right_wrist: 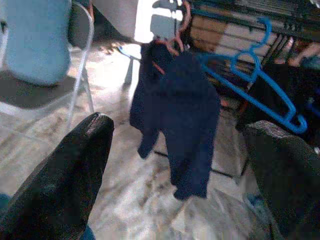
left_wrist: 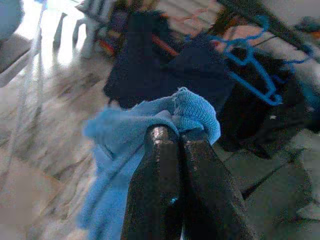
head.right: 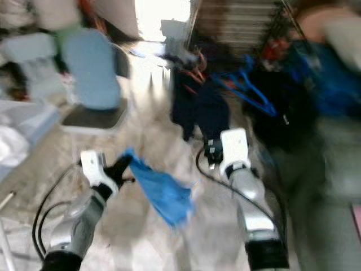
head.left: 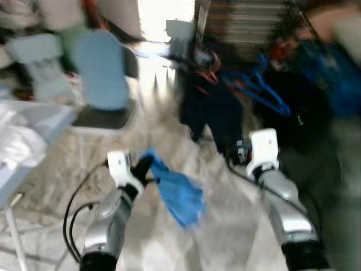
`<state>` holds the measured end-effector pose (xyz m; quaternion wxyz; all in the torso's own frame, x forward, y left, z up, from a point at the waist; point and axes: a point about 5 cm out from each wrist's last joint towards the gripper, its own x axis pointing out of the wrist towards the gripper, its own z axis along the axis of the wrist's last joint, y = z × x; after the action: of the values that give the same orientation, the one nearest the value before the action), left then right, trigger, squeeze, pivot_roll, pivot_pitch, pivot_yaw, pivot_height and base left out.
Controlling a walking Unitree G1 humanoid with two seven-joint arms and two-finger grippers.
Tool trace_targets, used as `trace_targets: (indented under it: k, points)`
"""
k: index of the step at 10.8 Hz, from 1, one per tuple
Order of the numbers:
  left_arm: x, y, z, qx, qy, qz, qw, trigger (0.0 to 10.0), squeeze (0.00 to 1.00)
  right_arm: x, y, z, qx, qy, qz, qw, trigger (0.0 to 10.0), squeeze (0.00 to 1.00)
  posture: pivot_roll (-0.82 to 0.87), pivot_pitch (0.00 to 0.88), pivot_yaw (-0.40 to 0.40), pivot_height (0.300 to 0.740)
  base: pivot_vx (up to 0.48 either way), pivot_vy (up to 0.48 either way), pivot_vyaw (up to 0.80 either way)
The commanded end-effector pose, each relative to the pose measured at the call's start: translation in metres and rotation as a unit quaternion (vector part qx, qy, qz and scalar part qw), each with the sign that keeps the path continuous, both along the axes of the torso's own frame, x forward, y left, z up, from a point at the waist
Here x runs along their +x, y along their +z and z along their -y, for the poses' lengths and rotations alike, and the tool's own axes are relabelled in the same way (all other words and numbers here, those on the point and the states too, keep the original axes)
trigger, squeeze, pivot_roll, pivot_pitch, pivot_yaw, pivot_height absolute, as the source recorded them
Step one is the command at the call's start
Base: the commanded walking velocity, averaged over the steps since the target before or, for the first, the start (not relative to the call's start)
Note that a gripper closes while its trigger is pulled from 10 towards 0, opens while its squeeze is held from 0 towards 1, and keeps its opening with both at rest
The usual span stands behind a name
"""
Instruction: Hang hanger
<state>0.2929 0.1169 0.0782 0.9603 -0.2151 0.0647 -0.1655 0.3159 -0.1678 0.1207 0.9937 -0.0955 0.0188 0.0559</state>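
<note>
My left gripper (head.left: 144, 165) is shut on a bunched blue cloth (head.left: 181, 196), which hangs down from the fingers over the pale floor; the left wrist view shows its fingertips (left_wrist: 178, 131) pinching the cloth's knitted edge (left_wrist: 192, 112). An empty blue hanger (right_wrist: 256, 86) hangs tilted on a dark rack ahead, also seen as a blue hanger (head.left: 263, 91) in the head view. Beside it a navy garment (right_wrist: 181, 112) hangs on an orange hanger. My right gripper (right_wrist: 180, 124) is open and empty, held low in front of the rack, short of the hanger. The head views are blurred.
A chair with a light blue back (head.left: 102, 74) stands at the left rear. A table edge with white cloth (head.left: 25, 141) is at the far left. Dark clothes and what looks like a heap of blue (head.left: 333, 68) cloth or bags crowd the right side.
</note>
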Motion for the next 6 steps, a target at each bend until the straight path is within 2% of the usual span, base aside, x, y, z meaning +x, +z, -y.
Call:
trace_targets:
  k: [1,2,3,4,6]
  points:
    - [-0.004,0.001,-0.001,0.003,-0.007,0.012,1.000,10.0,0.00,0.003,0.001,-0.004,-0.005,-0.003,0.001,1.000,10.0,0.00,-0.21,0.000,0.048,0.740,0.000,0.000,0.00]
    - [-0.007,-0.003,0.001,-0.001,-0.019,0.011,1.000,10.0,0.00,0.002,-0.002,-0.003,-0.005,-0.011,-0.003,1.000,10.0,0.00,-0.21,0.000,0.061,0.740,0.000,0.000,0.00]
    - [-0.008,-0.004,0.004,-0.005,-0.031,0.011,0.999,10.0,0.00,-0.001,-0.005,-0.002,-0.006,-0.015,-0.006,1.000,10.0,0.00,-0.22,0.000,0.074,0.740,0.000,0.000,-0.80]
    - [-0.007,-0.005,0.007,-0.008,-0.038,0.010,0.999,10.0,0.00,-0.004,-0.008,0.002,-0.006,-0.025,-0.009,1.000,10.0,0.00,-0.23,0.000,0.081,0.740,0.285,0.000,-0.80]
    - [-0.004,-0.004,0.013,-0.014,-0.050,0.011,0.999,10.0,0.00,-0.009,-0.015,0.010,-0.004,-0.042,-0.017,0.999,10.0,0.00,-0.24,0.000,0.084,0.740,0.302,0.268,-0.59]
